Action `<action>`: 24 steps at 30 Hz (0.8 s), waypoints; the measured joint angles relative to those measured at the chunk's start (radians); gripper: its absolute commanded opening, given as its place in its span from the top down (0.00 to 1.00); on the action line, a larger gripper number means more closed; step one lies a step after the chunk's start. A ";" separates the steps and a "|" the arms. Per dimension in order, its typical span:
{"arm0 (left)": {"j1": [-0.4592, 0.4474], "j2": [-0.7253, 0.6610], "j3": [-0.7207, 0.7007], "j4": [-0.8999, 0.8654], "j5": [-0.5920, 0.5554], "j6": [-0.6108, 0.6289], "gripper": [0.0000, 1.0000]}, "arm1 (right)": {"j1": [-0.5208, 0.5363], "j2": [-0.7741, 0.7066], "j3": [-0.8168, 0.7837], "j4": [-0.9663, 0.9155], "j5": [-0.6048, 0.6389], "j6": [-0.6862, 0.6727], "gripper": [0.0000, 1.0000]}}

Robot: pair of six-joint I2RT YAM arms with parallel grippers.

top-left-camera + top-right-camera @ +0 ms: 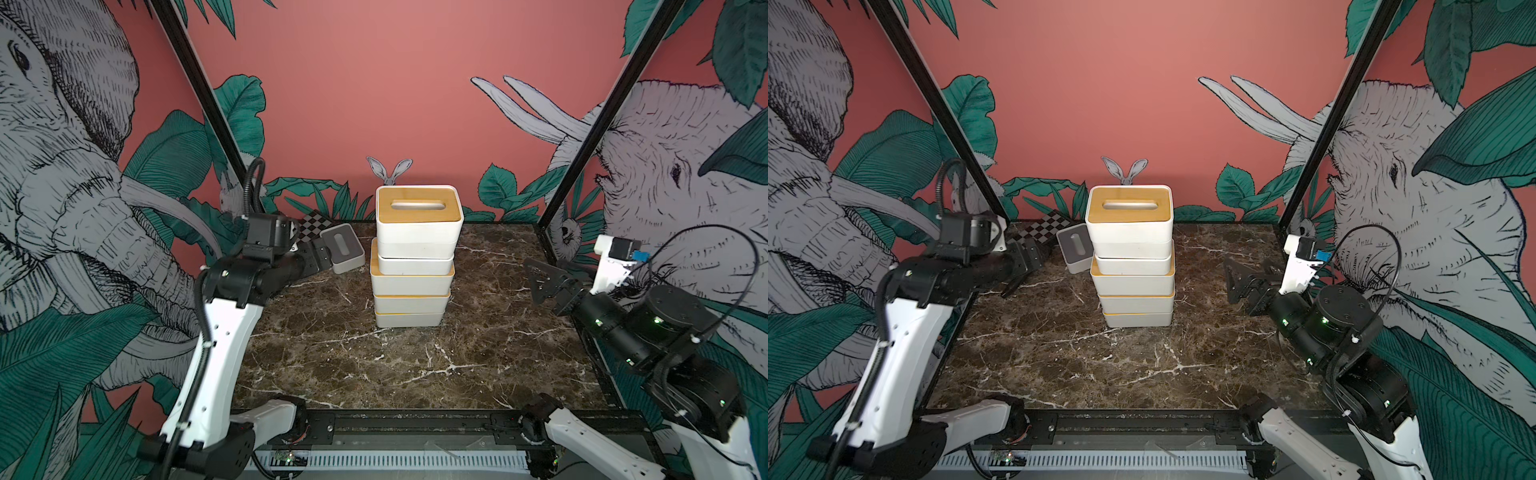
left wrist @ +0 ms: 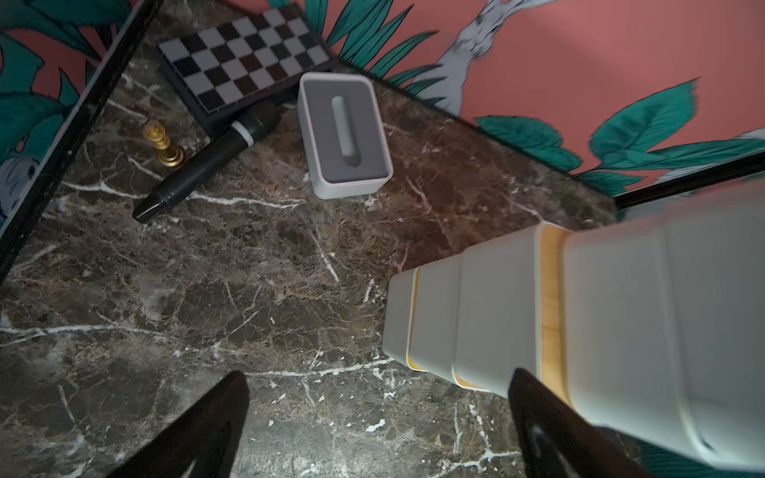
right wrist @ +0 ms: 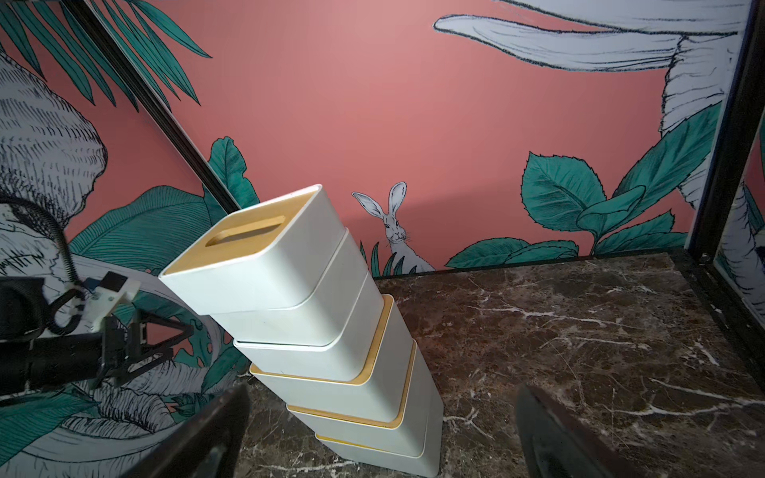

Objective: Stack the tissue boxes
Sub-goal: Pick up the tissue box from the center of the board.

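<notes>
Centrally on the dark marble surface point(image 1: 415, 374) stands a stack of tissue boxes point(image 1: 413, 257), 6 high by my count. The bodies are white, with bamboo lids where they show and a yellow lid at the base. Their edges sit slightly stepped, so the tower looks easy to upset. 1 grey-lidded box point(image 1: 343, 248) sits apart toward the back left, just beside a checkerboard case point(image 2: 248, 54), with a black microphone point(image 2: 207, 165) and a gold chess piece point(image 2: 162, 145) nearby. The left claw point(image 1: 318, 257) hovers near that box, jaws wide and empty, likely spread to span it as the last piece to lift. The right claw point(image 1: 550, 280), equally wide and empty, waits well clear on the stack's other side, probably to avoid nudging it.
</notes>
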 measured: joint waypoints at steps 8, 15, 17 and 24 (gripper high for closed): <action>0.059 0.375 0.035 0.121 -0.014 0.024 0.03 | 0.000 -0.068 -0.150 0.009 -0.099 -0.026 0.01; 0.073 0.711 0.286 0.152 -0.040 0.044 0.06 | 0.000 -0.104 -0.184 0.011 -0.152 -0.049 0.01; 0.074 0.792 0.360 0.154 -0.052 0.047 0.07 | 0.000 -0.105 -0.193 0.010 -0.159 -0.052 0.00; 0.082 0.994 0.529 0.146 -0.080 0.053 0.10 | 0.000 -0.104 -0.214 0.001 -0.169 -0.062 0.00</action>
